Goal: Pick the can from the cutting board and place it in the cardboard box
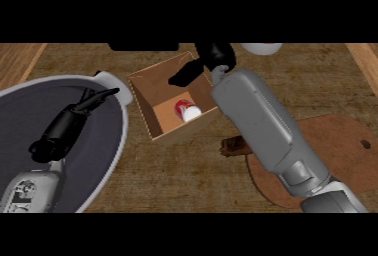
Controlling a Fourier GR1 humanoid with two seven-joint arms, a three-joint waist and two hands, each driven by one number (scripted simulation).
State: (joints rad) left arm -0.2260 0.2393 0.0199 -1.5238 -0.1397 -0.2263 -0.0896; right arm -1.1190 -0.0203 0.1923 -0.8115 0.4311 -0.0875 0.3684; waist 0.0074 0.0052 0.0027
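Observation:
The red and white can (186, 110) lies inside the open cardboard box (145, 102) at the counter's middle. My right hand (212, 56) hovers over the box's far right corner, above and apart from the can, open with its thumb pointing down-left and nothing in it. The right forearm (262, 127) stretches across from the lower right and hides part of the brown round cutting board (341, 145), whose visible part carries nothing. My left hand (68, 124) rests open at the left, fingers straight, over a large dark plate (111, 150).
A small rough brown object (235, 146) lies at the cutting board's left edge, just below the box. A white round object (262, 48) and a black object (144, 46) sit at the far edge. A small white thing (108, 78) touches the plate's top rim.

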